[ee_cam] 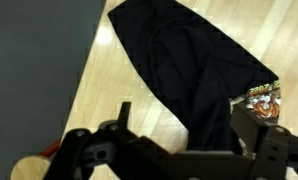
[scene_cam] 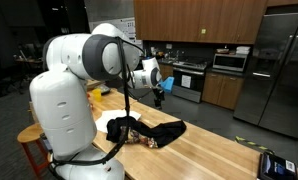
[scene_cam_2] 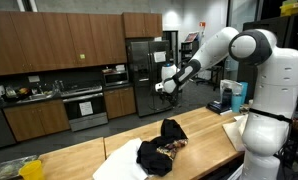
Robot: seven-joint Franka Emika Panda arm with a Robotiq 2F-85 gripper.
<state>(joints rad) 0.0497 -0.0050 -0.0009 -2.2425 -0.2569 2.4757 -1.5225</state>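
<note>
The gripper (scene_cam: 160,87) hangs open and empty at mid-frame, well above the black cloth (scene_cam: 149,131) crumpled at lower centre on the wooden counter (scene_cam: 219,150) (a colourful print on it shows at the wrist view's right edge).

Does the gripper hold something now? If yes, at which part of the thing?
Nothing is held. The gripper is open and hangs in the air above the black garment, which lies on the wooden table.

Black cloth (ee_cam: 184,70) (with a multicoloured print (ee_cam: 261,100)), pale wood table (ee_cam: 119,90).
</note>
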